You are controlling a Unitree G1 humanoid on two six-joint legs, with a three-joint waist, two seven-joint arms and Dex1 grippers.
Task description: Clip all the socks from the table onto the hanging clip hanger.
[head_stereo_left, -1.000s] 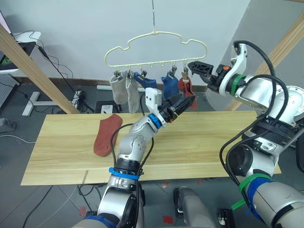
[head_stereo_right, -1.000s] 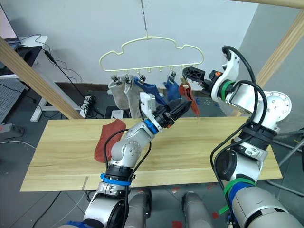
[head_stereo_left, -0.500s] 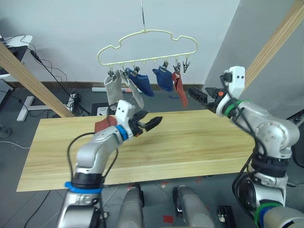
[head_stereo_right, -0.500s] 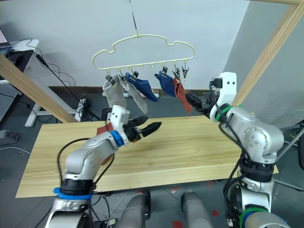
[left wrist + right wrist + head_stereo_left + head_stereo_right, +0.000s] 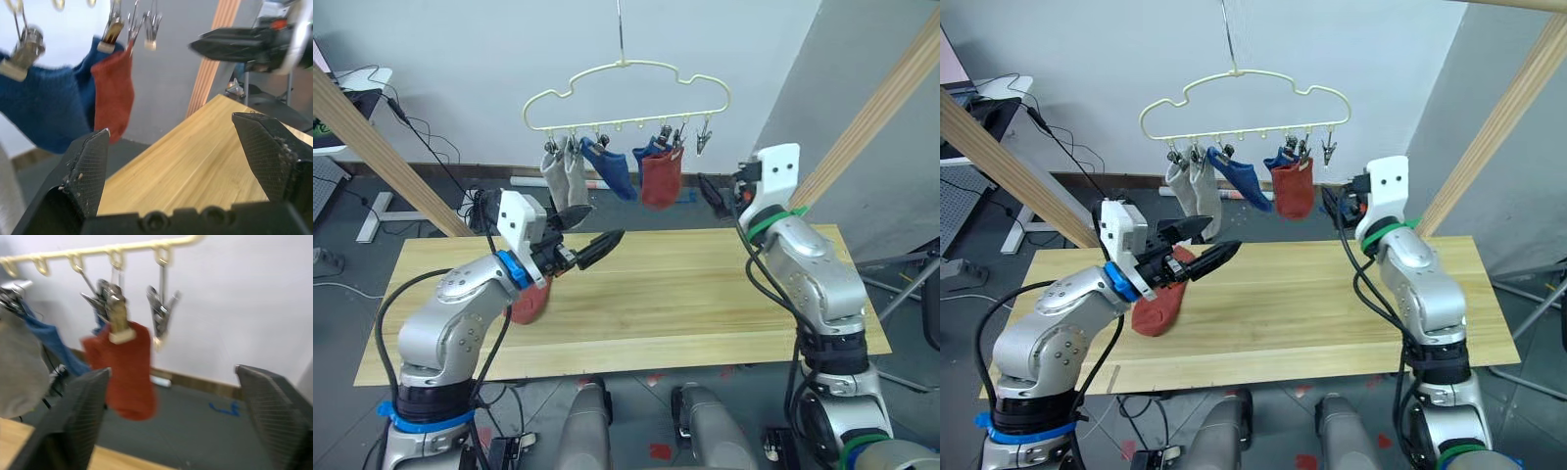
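The pale-yellow clip hanger (image 5: 626, 83) hangs over the far edge of the table (image 5: 705, 294). Clipped to it are two light grey socks (image 5: 560, 181), two blue socks (image 5: 615, 168) and one rust-red sock (image 5: 660, 178); the clip at its right end (image 5: 704, 143) is bare. A second rust-red sock (image 5: 1157, 305) lies flat on the table's left part, partly hidden behind my left forearm. My left gripper (image 5: 607, 223) is open and holds nothing, above the table in front of the hanging grey socks. My right gripper (image 5: 713, 192) is open too, just right of the hanging red sock and below the bare clip.
Thick wooden poles slant up at the left (image 5: 382, 157) and at the right (image 5: 881, 108). A desk with cables (image 5: 357, 88) stands behind the table's left end. The table's middle and right planks (image 5: 1312, 294) are bare.
Both arms have drawn back from the hanger, the left one leftward, the right one down. The red sock now hangs from its clip on its own. The camera has also shifted.
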